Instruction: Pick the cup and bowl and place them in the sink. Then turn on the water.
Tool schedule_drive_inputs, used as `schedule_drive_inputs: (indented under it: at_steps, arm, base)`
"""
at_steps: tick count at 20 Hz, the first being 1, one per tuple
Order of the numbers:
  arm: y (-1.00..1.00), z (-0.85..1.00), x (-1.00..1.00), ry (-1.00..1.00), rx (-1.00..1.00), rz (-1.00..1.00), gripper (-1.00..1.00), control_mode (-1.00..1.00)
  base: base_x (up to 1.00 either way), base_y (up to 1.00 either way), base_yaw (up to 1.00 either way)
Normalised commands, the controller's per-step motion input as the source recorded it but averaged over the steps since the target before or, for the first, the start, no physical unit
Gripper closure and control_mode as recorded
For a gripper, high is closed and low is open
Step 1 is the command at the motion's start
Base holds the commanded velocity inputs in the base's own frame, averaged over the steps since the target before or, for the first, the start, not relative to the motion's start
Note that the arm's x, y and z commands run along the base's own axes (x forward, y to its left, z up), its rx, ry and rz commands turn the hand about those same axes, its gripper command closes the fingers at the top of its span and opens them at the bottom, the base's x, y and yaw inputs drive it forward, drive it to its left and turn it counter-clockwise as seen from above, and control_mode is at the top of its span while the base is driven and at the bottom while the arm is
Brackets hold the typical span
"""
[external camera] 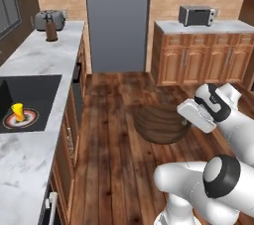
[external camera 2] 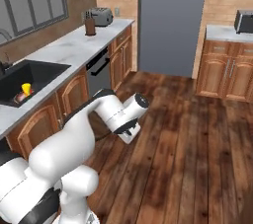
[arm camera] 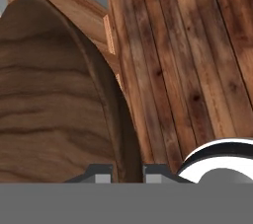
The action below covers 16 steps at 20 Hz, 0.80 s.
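The wide dark brown wooden bowl (external camera: 159, 125) hangs above the plank floor, out in front of the counter. In the hand view the bowl (arm camera: 54, 104) is seen edge-on, and my gripper (arm camera: 128, 174) is shut on its rim, one fingertip on each side. In the left base view the white hand sits at the bowl's right edge. The small yellow cup (external camera: 18, 111) stands on a red-and-white plate inside the black sink (external camera: 39, 87) at the left. From the right base view, the cup (external camera 2: 26, 89) is also inside the sink (external camera 2: 42, 71).
A marble counter (external camera: 30, 159) runs along the left, with a toaster (external camera: 49, 18) and a knife block (external camera: 51, 31) at its far end. A tall grey panel (external camera: 116, 21) stands at the back. Wooden cabinets carry a second toaster (external camera: 197, 15) at the back right.
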Motion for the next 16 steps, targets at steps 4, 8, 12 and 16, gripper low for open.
schedule_drive_inputs:
  at_steps: [4,8,12,16]
  arm:
    - [0.00,0.00,0.00,0.00,0.00,0.00,1.00,1.00]
    - [0.00,0.00,0.00,0.00,0.00,0.00,1.00,1.00]
    - [0.00,0.00,0.00,0.00,0.00,0.00,1.00,1.00]
    - [0.00,0.00,0.00,0.00,0.00,0.00,1.00,1.00]
  base:
    - [0.73,0.24,-0.08]
    - [0.73,0.24,-0.06]
    - [0.74,0.23,-0.04]
    - [0.75,0.22,-0.02]
